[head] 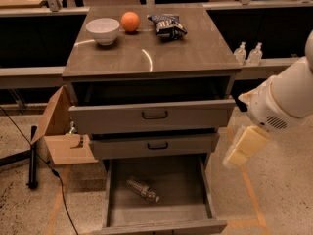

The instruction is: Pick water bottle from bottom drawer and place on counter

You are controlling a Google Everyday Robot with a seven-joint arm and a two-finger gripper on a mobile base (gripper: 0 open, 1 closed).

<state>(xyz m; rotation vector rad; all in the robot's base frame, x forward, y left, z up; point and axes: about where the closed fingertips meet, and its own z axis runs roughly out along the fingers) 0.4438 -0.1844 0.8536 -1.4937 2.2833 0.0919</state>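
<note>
Nothing of the job is done yet, by my reckoning. The water bottle [143, 189] lies on its side on the floor of the bottom drawer [164, 214], a little toward nine o'clock of the drawer's middle, its cap pointing to about four o'clock. That drawer is pulled well out, so the way in from above looks open. The two drawers above it, the top drawer [151, 115] and the middle drawer [154, 145], stand only slightly out. The gripper [244, 147] hangs off at three o'clock of the cabinet, outside it, level with the middle drawer and well apart from the bottle. It carries nothing that I can see, and I cannot tell whether it is spread or closed. What is left, I judge, is everything: reach down into the drawer, take the bottle, lift it out and set it on the counter [161, 58]. Up there a white bowl [102, 30], an orange [130, 21] and a snack bag [167, 25] sit along the twelve o'clock edge, leaving bare surface toward six o'clock.
</note>
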